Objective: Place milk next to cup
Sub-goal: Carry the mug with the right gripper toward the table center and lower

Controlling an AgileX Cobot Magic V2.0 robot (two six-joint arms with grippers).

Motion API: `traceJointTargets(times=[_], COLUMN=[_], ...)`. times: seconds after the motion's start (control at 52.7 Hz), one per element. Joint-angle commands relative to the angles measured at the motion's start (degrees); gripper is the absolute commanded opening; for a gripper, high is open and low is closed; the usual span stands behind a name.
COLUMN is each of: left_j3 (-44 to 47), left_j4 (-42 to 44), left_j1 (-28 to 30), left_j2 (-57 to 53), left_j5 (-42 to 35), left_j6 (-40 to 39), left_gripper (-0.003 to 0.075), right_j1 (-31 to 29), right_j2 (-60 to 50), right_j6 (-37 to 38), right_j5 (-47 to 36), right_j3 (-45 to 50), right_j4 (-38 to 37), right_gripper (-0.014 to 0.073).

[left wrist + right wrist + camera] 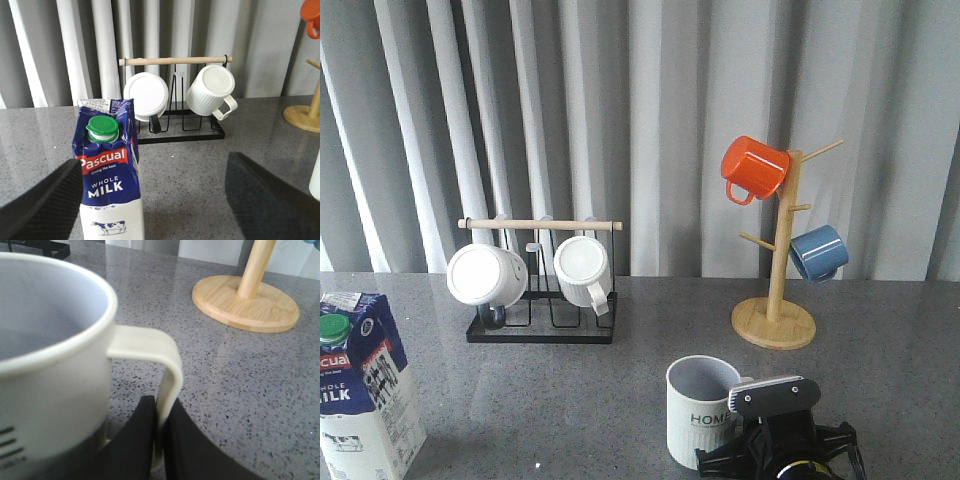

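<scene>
Blue-and-white card is what the milk (362, 385) is made of: a tall gable-top carton with a green cap (102, 129), seen standing upright at the near left of the grey stone-look table (570, 400). The cup (702, 410), a ribbed ceramic mug lettered "HOME", is found at the near centre-right, well apart from the carton.

The left gripper (155, 200) is held wide open and empty, one finger (42, 200) just left of the carton and the other well to its right, so the carton is bracketed but not touched. The right gripper (161, 440) is closed thinly on the cup's handle (167, 375).

The carton is judged moderately heavy if full, with walls that yield under pressure and a smooth, somewhat slippery print. It is best taken across the flat lower body, below the gable, with a modest squeeze; being tall, it is likely to tip if caught high or set down tilted.
</scene>
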Motion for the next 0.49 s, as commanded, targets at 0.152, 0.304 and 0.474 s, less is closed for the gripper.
traceJointTargets(times=[0.152, 0.304, 0.474], left_j3=[-2.2, -2.2, -2.2], left_j4=[-0.3, -0.3, -0.3], left_j1=[-0.3, -0.3, -0.3], left_j2=[0.1, 0.1, 0.1], left_j5=[-3.5, -3.5, -3.5], left_j6=[-0.1, -0.1, -0.1], left_gripper=[0.0555, 0.0555, 0.0554], right_j1=[0.0, 0.0, 0.0], right_j2=[-4.5, -5.6, -5.7], right_j6=[-1.0, -2.7, -2.8], right_j5=[-3.2, -1.4, 1.4], right_j3=[-1.2, -1.2, -1.1], right_j4=[-1.7, -1.6, -1.6], right_gripper=[0.0101, 0.0177, 0.0255])
